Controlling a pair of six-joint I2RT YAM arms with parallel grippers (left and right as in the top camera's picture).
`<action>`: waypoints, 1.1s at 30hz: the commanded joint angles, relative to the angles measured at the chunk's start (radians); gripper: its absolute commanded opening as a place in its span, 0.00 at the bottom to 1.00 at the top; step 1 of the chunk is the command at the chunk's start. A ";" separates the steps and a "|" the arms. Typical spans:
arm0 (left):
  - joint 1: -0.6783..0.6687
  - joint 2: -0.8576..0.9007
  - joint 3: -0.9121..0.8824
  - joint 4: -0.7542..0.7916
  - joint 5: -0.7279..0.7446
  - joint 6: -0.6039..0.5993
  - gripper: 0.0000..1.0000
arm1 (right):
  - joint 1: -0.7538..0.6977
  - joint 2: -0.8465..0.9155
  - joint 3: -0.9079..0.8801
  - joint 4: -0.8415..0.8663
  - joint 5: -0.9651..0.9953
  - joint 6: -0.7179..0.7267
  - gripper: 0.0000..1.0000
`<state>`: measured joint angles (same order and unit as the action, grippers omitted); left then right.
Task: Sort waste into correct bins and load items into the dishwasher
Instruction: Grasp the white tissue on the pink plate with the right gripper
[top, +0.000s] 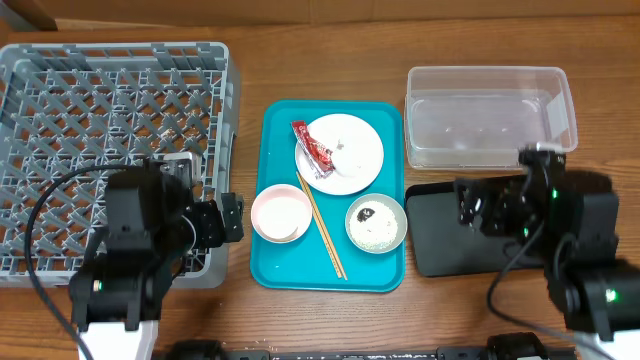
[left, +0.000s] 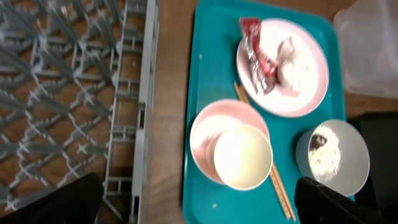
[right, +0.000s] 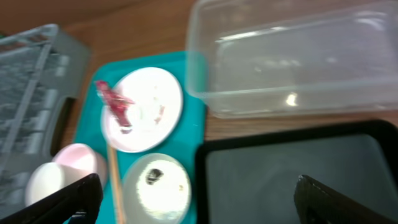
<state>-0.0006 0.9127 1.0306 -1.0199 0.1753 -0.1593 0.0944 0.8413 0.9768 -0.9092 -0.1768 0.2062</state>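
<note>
The red wrapper lies slantwise on the left part of the white plate, with the crumpled white paper just beside it near the plate's middle. The plate sits at the far end of a teal tray. Nearer on the same tray stand the pink bowl on the left and the grey-green bowl on the right. The grey-green bowl holds the white rice and a small dark scrap. The chopsticks lie together between the two bowls, running at a slant from the plate's near edge toward the tray's near rim. The left pincer hangs at the right edge of the grey dish rack, just beside the pink bowl. Its fingers are spread wide and grasp nothing. The right pincer hangs over the left part of the black tray, near the grey-green bowl and apart from it. It too is released and empty, its fingers wide apart in the wrist view. The clear tub stands just behind the black tray, to the right of the plate.
</note>
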 joint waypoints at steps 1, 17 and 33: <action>-0.006 0.043 0.027 -0.041 0.005 -0.013 1.00 | 0.006 0.059 0.072 0.048 -0.146 -0.013 1.00; 0.013 0.074 0.027 -0.087 -0.075 -0.058 1.00 | 0.319 0.613 0.435 -0.032 -0.021 -0.084 1.00; 0.013 0.075 0.027 -0.087 -0.074 -0.058 1.00 | 0.430 1.118 0.475 0.251 0.089 0.085 1.00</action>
<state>0.0071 0.9844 1.0351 -1.1080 0.1143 -0.2077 0.5217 1.9270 1.4338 -0.6800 -0.1150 0.2142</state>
